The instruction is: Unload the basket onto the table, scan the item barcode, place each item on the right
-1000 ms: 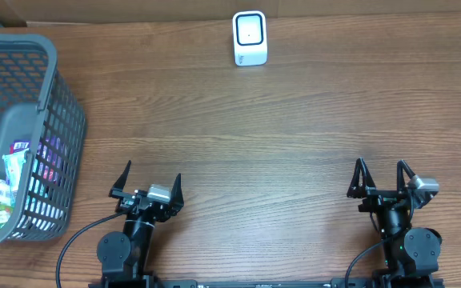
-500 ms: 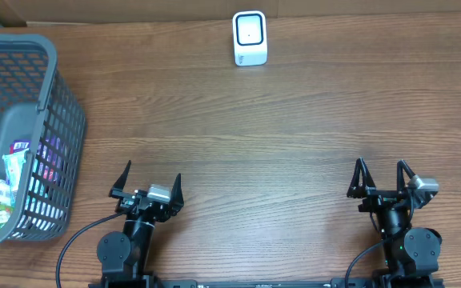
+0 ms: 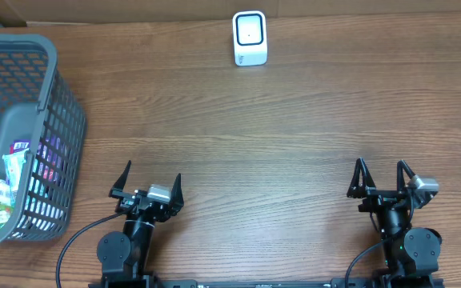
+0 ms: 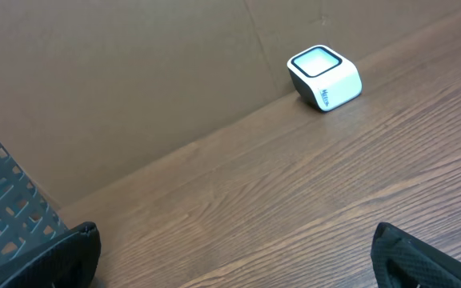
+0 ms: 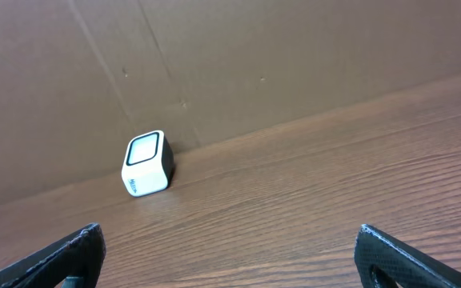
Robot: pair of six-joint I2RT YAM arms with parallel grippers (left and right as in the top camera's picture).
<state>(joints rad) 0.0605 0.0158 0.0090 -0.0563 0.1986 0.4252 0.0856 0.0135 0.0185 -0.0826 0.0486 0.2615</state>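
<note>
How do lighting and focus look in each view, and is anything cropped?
Overhead: even light, the grain of the table is sharp with no harsh glare; the grey basket is cropped at the left edge. Left wrist: barcode scanner crisp, own fingertips dark and blurred in the lower corners. Right wrist: the same, scanner slightly softer.

Here's the worktop (image 3: 254,128) — the scanner (image 3: 250,38) sits at the far edge, about centre, just in front of the cardboard wall (image 4: 134,88) that runs behind it. Over on the left edge stands the basket (image 3: 51,50), with packets (image 3: 10,170) lying in its near end. Along the near edge, the left end effector (image 3: 150,174) is near the basket's near right corner, and the right end effector (image 3: 381,166) is well apart from it on the right side. The scanner lies far ahead of both — roughly between them.
</note>
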